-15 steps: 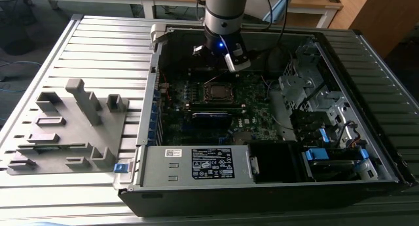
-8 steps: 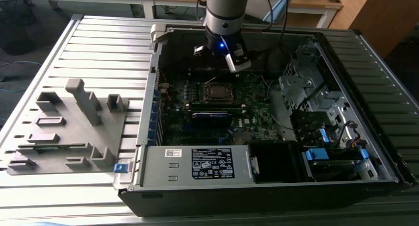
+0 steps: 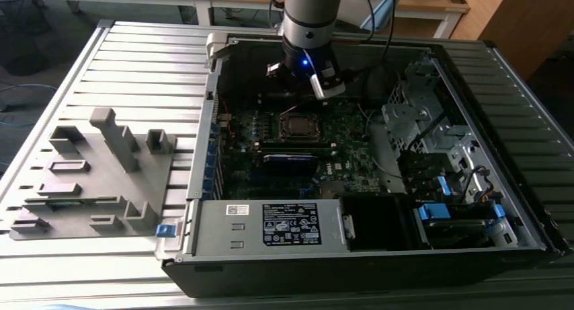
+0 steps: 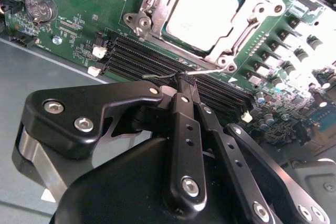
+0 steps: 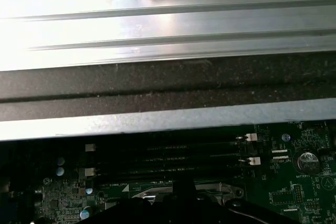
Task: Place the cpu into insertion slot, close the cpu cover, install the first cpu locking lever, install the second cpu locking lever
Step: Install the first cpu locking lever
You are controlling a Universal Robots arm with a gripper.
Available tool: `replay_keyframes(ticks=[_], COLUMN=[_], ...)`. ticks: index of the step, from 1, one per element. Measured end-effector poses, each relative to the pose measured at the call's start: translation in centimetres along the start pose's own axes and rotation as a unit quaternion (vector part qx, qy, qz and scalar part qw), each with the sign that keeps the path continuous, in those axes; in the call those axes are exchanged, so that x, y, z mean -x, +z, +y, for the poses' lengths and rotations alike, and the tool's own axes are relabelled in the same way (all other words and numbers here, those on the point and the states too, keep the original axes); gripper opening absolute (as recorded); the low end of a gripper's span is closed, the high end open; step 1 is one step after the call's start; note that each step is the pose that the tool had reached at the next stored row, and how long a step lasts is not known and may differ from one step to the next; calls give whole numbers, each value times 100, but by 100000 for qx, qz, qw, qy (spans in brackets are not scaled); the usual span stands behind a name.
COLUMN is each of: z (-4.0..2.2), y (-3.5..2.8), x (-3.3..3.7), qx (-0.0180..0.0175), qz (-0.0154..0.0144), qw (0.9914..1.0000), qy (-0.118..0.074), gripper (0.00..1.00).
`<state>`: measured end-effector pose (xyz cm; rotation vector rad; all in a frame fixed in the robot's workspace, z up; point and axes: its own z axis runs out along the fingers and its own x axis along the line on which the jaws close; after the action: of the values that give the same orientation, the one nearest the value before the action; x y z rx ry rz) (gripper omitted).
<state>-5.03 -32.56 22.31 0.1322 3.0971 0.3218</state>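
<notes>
In the second wrist view the cpu (image 4: 202,9) lies silver face up in the insertion slot (image 4: 169,34). The silver cpu cover (image 4: 251,18) lies flat around it. A thin wire locking lever (image 4: 210,71) sticks out from the socket's corner across the black memory slots (image 4: 142,59). My gripper (image 4: 185,81) is shut, and its fingertips touch this lever near its free end. I cannot tell whether the wire is pinched between them. In the exterior view the arm (image 3: 305,54) hangs over the board just behind the socket (image 3: 299,125).
The open computer case (image 3: 359,256) lies on a slatted metal table (image 3: 134,61). A grey fixture block (image 3: 90,182) stands at the exterior view's left. Drive cages and cables (image 3: 439,155) crowd the exterior view's right. A coin battery (image 4: 40,7) sits on the board.
</notes>
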Motion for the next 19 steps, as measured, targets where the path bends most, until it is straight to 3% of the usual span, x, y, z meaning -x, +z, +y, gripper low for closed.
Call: replay_keyframes(ticks=[9, 19], z=[-8, -11], y=[45, 87], x=[17, 50], qx=[-144, -754], qz=[-13, -59], qw=[100000, 99997], qy=[-6, -15], gripper=[11, 11])
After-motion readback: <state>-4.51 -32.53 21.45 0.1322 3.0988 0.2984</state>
